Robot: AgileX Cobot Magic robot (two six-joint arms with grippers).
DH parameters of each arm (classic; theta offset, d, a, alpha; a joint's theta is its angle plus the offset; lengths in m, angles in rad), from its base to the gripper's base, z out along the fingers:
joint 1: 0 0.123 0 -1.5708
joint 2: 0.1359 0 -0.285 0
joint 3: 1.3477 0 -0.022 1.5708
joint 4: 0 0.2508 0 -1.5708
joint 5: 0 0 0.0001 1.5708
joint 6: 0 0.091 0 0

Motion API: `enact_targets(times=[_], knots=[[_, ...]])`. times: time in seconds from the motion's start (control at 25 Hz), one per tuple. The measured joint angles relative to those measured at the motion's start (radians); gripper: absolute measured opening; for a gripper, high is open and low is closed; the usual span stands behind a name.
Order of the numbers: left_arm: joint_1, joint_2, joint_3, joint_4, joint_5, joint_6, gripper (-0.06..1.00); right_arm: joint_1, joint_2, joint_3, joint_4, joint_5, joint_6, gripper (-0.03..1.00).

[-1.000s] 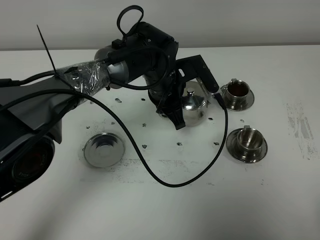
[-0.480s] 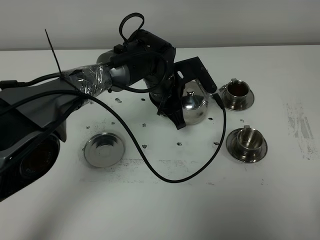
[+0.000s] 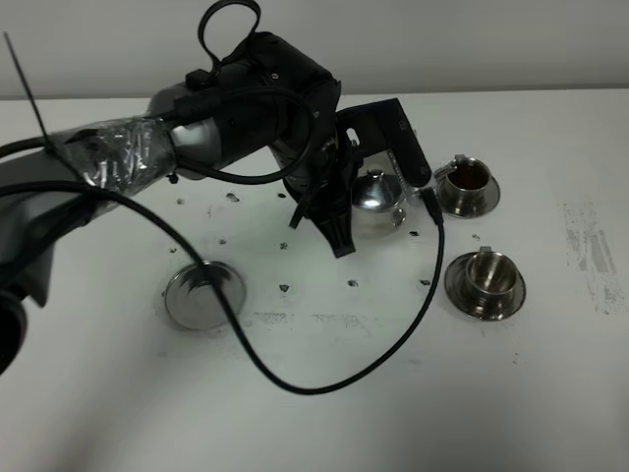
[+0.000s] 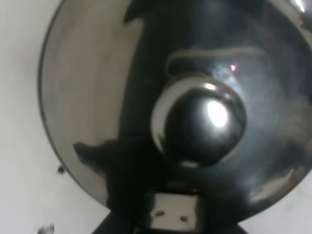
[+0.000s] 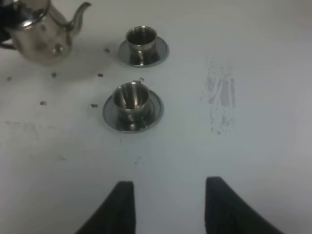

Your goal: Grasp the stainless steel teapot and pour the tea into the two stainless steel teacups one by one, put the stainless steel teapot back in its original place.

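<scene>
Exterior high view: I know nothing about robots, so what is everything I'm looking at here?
teapot: 1, shiny steel, mid-table beside the far teacup
teacups: 2, shiny steel, right side; the far one holds reddish-brown tea
saucers: 3, steel, one under each teacup, one bare at left
cable: 1, black, looping over the table
table: 1, white, dark-specked
left arm: 1, black, partly silver-wrapped
left gripper: 1, black, shut on teapot
</scene>
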Motion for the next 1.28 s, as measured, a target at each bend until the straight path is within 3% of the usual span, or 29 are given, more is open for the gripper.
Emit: enact_targets(times=[0.28,0.72,1.08,1.28], knots=[[-0.081,-0.08,0.152,0.052,0.014,0.063,0.18,0.0,0.0,0.0,0.0,0.0,0.0,0.33],[-0.141,-0.022,0.168,0.363,-0.102,0.11,0.18,0.0,0.0,0.0,0.001,0.0,0.0,0.33],[-0.171,0.085,0.005,0.383,-0.102,0.109,0.18,0.0,0.0,0.0,0.002,0.0,0.0,0.33],[-0.178,0.093,-0.011,0.439,-0.09,0.109,0.18,0.0,0.0,0.0,0.002,0.0,0.0,0.33]])
